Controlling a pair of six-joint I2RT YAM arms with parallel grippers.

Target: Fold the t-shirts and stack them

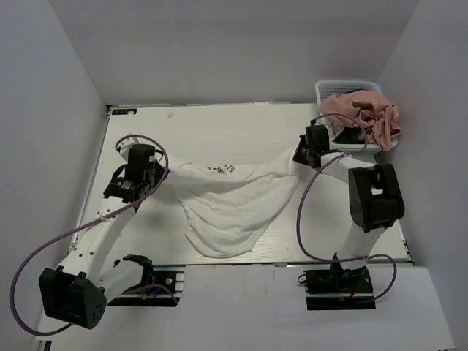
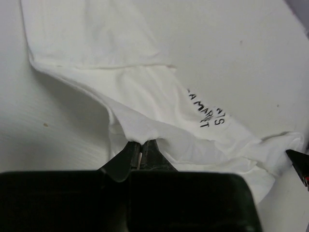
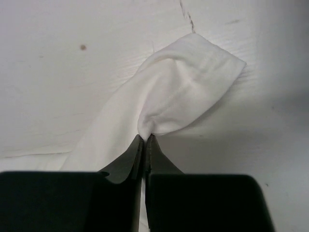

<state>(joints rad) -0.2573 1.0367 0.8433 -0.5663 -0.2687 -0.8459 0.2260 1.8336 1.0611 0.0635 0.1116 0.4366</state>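
My left claw (image 2: 141, 145) is pinched shut on one end of the white t-shirt (image 1: 234, 201), and my right claw (image 3: 146, 138) on the other end, just beside the basket (image 1: 344, 86). The shirt sags between them, left of the basket, which holds a heaped pink t-shirt (image 1: 365, 113).

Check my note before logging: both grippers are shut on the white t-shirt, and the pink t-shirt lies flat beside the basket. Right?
No: the top view shows the pink t-shirt bunched in the mesh basket. Left gripper and right gripper are shut on the white t-shirt.
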